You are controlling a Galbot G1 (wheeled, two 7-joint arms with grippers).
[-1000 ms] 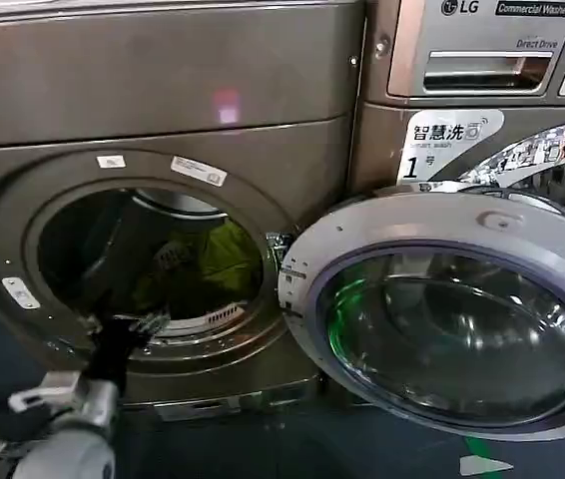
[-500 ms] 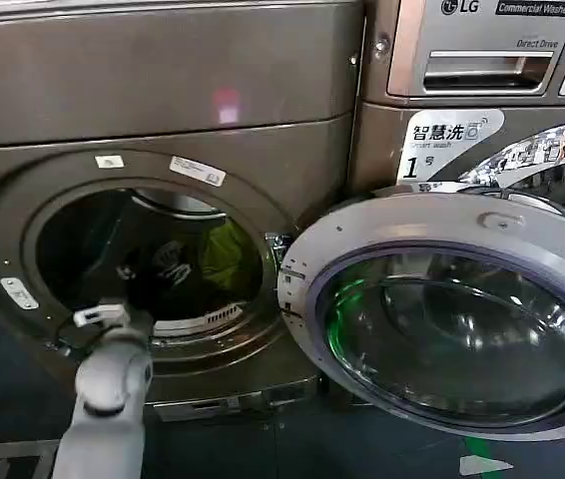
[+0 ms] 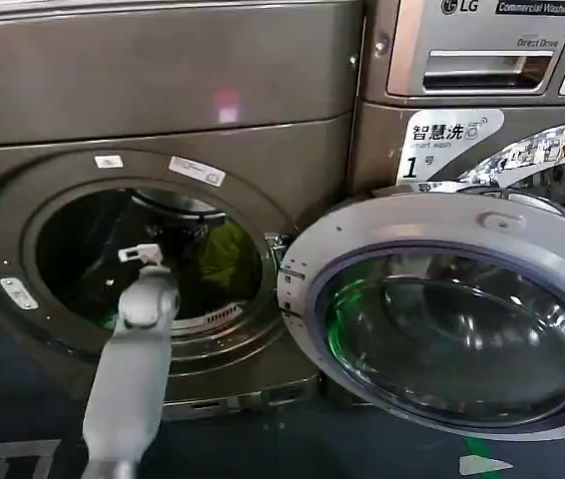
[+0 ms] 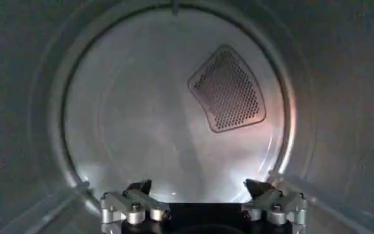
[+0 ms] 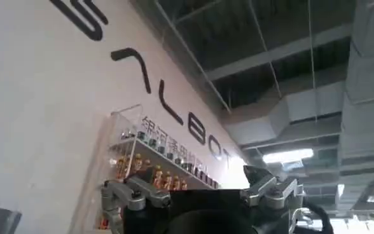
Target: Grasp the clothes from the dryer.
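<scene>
The left arm (image 3: 131, 379) rises from below the dryer (image 3: 163, 90) and passes through its round porthole; the left gripper (image 4: 203, 198) is inside the drum, pointed at the perforated vent (image 4: 228, 89) on the rear wall. The step in hand is judged to be the reach toward the clothes (image 3: 228, 257), a yellow-green bundle lying inside the drum on the door side of the arm. To do this well, swing the wrist toward the bundle and lower it until fabric sits between the fingertips before closing, keeping the arm off the porthole rim. The jaws of the left gripper stand wide apart, holding nothing and touching nothing. The dryer door (image 3: 452, 309) hangs fully open beside the porthole. The right gripper (image 5: 203, 194) is parked away from the dryer, jaws wide and empty.
</scene>
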